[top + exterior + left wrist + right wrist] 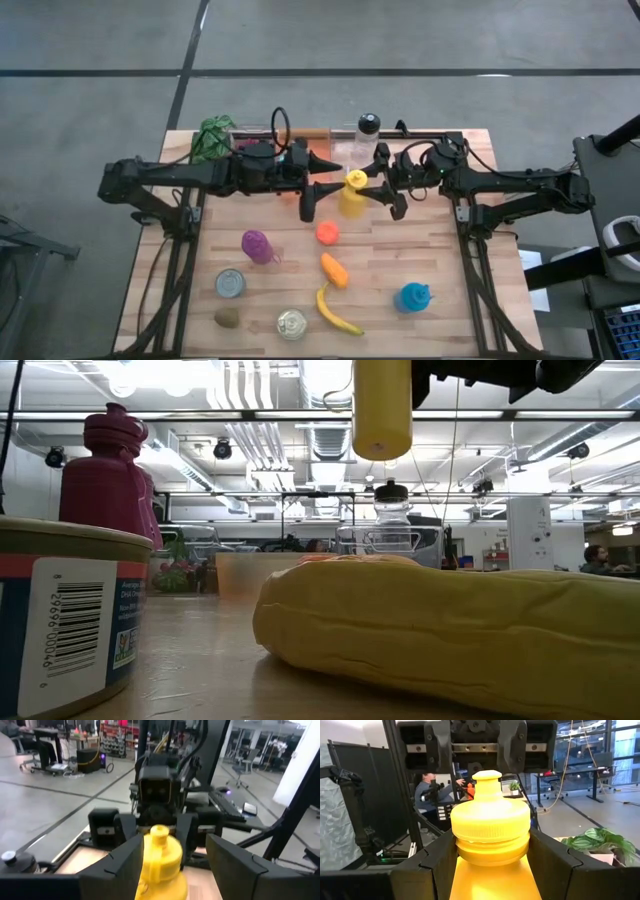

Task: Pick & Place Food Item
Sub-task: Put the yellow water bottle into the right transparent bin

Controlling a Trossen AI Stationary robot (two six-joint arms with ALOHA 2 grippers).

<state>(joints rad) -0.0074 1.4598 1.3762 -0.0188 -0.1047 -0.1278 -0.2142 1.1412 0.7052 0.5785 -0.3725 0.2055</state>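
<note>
Mustard bottle (pixel 491 840), yellow and upright, sat clamped just below its cap between the fingers (pixel 425 865) of my right pincer (pixel 385 190), lifted clear of the table (pixel 480 300) over its middle, toward the far edge. My left pincer (pixel 310 187) faced it from the other side, fingers part open around its top, closing on it. Beyond, a clear bottle (pixel 366 135) stood at the far edge.
</note>
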